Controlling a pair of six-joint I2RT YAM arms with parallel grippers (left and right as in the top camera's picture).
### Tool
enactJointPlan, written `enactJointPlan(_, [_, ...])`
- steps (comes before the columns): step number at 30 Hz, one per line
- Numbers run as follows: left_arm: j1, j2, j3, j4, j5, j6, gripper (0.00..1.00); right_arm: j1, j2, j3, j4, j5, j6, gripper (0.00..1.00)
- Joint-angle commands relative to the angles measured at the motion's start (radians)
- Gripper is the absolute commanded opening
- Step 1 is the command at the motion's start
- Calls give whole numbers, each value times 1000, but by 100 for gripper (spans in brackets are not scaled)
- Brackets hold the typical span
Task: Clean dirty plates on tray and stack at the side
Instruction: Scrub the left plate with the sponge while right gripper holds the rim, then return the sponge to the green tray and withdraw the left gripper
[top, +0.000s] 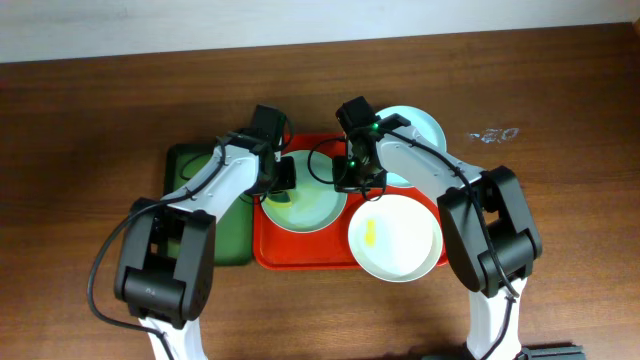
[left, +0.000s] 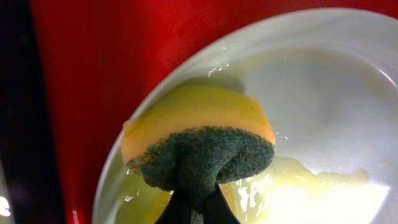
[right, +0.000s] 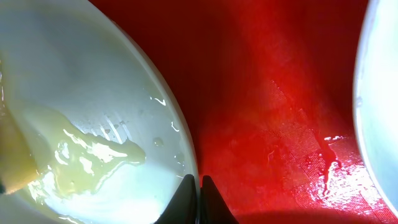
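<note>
The red tray (top: 300, 252) holds a pale plate (top: 310, 208) smeared with wet yellow. My left gripper (top: 284, 178) is shut on a yellow sponge with a green scouring side (left: 199, 137) and presses it onto this plate's left part (left: 323, 93). My right gripper (top: 358, 183) is shut on the same plate's right rim (right: 186, 168). A second plate (top: 400, 245) with a small yellow smear lies over the tray's right edge. A third mint plate (top: 422, 125) lies on the tray's back right corner, partly hidden by my right arm.
A dark green tray (top: 205, 235) lies left of the red tray, under my left arm. The wet red tray floor (right: 273, 93) shows between the held plate and the second plate's edge (right: 382, 124). Brown wooden table (top: 80, 150) surrounds everything.
</note>
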Motion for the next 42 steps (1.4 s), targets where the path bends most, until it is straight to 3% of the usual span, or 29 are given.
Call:
enactJointPlan(1, [-2, 11, -31, -12, 330, 62, 0, 8, -10, -5, 0, -5, 8, 4])
enactJointPlan(3, [27, -45, 27, -21, 493, 114, 0, 8, -10, -5, -3, -5, 8, 4])
enactJointPlan(4, [70, -129, 49, -41, 459, 113, 0, 8, -10, -5, -5, -5, 8, 4])
enactJointPlan(8, [170, -283, 49, -220, 89, 75, 0, 8, -10, -5, -5, -5, 8, 4])
enactJointPlan(14, [293, -314, 3, -406, -139, 44, 0, 8, -10, -5, -4, -5, 8, 4])
enactJointPlan(21, [293, -314, -312, -192, -170, 42, 0, 8, -10, -5, -3, -5, 8, 4])
enactJointPlan(31, [293, -314, -326, -160, -167, 42, 1, 8, -10, -5, -2, -4, 7, 4])
enactJointPlan(32, [293, -314, -326, -161, -167, 42, 12, 8, -10, -5, -3, -4, 7, 4])
enactJointPlan(33, [293, -314, -326, -163, -167, 42, 37, 8, -10, -5, -3, -4, 7, 4])
enactJointPlan(34, [293, -314, -325, -165, -167, 43, 49, 8, -10, -5, -3, -4, 7, 4])
enactJointPlan(39, [293, -437, -174, -238, -155, 42, 62, 8, -10, -5, 1, -4, 7, 4])
enactJointPlan(41, [293, -559, -71, -320, -126, 42, 70, 8, -10, -5, 1, -4, 7, 17])
enactJointPlan(42, [293, -656, -57, -365, -64, 42, 99, 8, -10, -5, 1, -4, 8, 22])
